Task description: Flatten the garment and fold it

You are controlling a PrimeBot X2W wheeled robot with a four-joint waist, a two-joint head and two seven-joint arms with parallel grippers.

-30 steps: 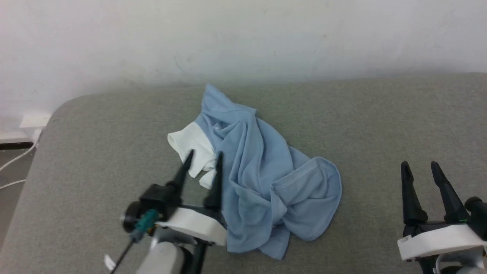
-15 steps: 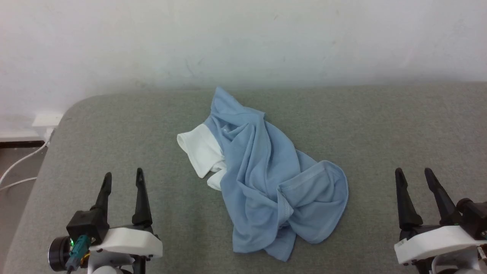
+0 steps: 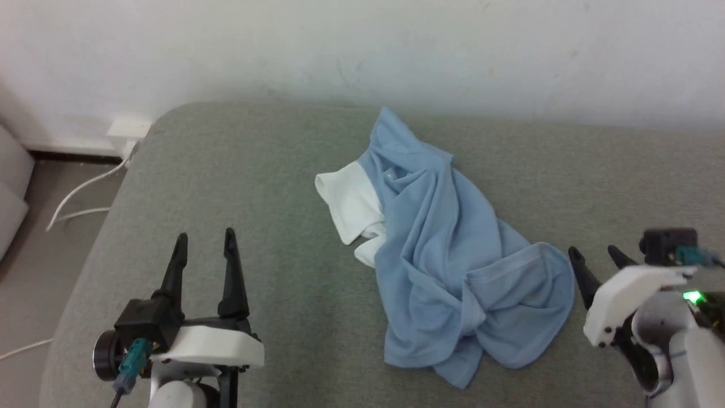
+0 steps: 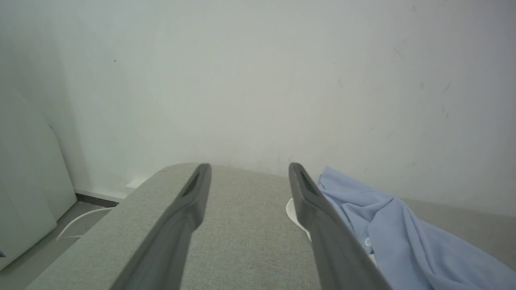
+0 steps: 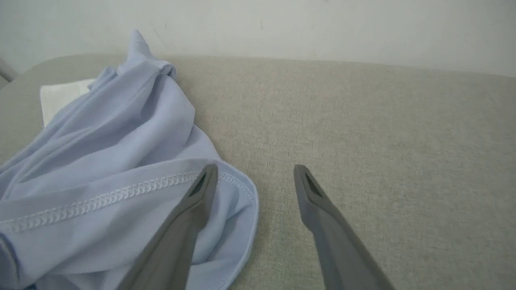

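The garment (image 3: 447,255) lies crumpled on the grey cushioned surface (image 3: 272,170): a light blue shirt with a white sleeve (image 3: 348,201) sticking out to its left. My left gripper (image 3: 205,242) is open, well to the left of it over bare cushion. My right gripper (image 3: 595,256) is open just beside the shirt's right hem. In the right wrist view the stitched hem (image 5: 121,193) lies under the left finger of the right gripper (image 5: 254,173). The left wrist view shows the left gripper (image 4: 248,171) with the shirt (image 4: 387,233) and a small white button (image 4: 367,241) to its right.
A white wall (image 3: 362,51) runs behind the cushion. At the left lies floor with white cables (image 3: 85,195), a wall socket (image 3: 129,129) and a pale panel (image 3: 11,187). The cushion's rounded left corner (image 3: 164,116) drops off there.
The head camera has turned, shifting the whole scene right. My left gripper drew back from the white sleeve to the lower left. My right gripper tilted in toward the shirt's right hem.
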